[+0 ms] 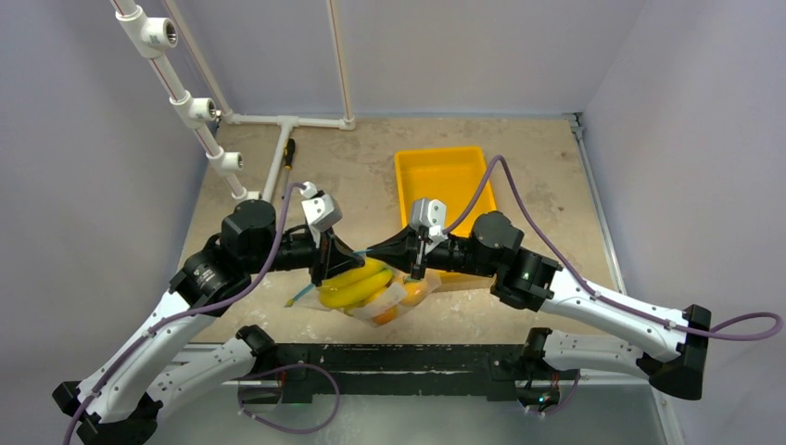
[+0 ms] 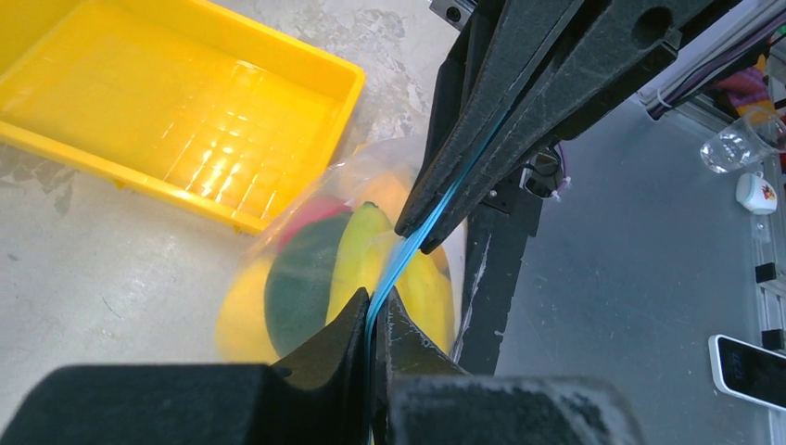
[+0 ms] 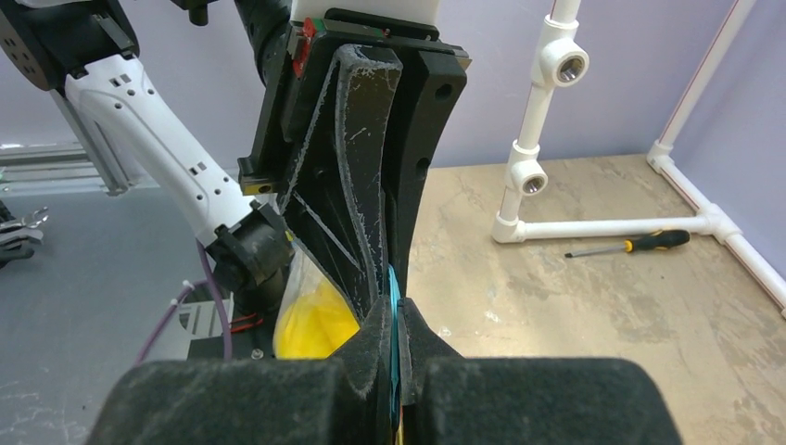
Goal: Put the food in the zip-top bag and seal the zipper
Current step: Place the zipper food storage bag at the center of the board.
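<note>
Clamping both arms' jaws on the zipper [image 2: 408,246], food [image 2: 357,264] in zip-top bag [image 2: 380,171], yellow tray [image 2: 185,102] beside

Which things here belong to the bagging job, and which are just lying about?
In the job:
zip-top bag
food inside it
zipper, pinched by the left gripper and the right gripper

Lying about:
yellow tray, empty
screwdriver
white pipe frame
phone
glass
</note>
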